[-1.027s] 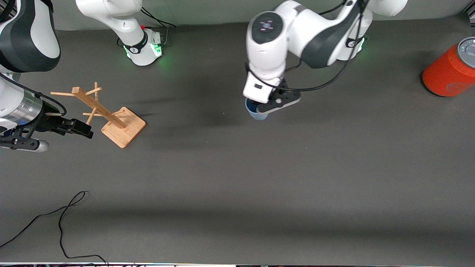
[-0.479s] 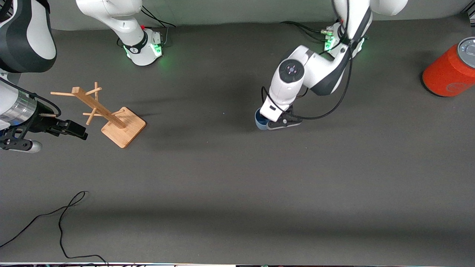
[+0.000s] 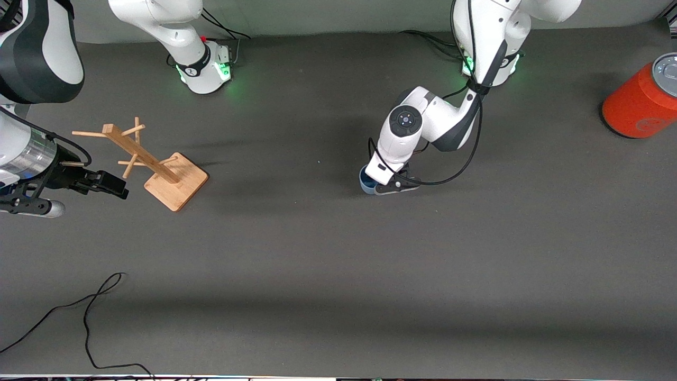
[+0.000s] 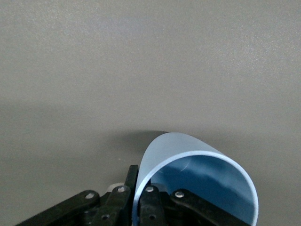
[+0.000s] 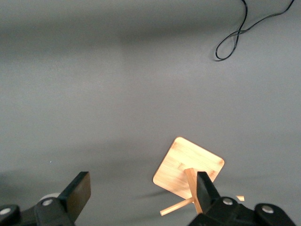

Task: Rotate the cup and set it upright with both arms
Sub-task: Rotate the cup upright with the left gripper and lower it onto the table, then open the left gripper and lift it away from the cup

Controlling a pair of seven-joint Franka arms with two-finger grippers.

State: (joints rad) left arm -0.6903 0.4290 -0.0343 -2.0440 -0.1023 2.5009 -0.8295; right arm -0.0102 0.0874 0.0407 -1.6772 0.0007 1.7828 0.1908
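Your left gripper [image 3: 382, 182] pinches the wall of the light-blue cup [image 3: 365, 181] at mid-table, one finger inside the rim and one outside; the cup's mouth opens upward. Your right gripper [image 3: 108, 183] waits with fingers spread above the table at the right arm's end, at nine o'clock from the wooden mug tree [image 3: 158, 168]. An orange-red cylinder [image 3: 637, 101] stands at the left arm's end.

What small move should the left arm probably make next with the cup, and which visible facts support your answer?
Probably open the fingers and lift straight up. The left gripper is low at mid-table, shut on the wall of the cup, whose mouth faces up and which appears to sit on the table. The right gripper waits open beside the wooden rack, so no handover seems pending.
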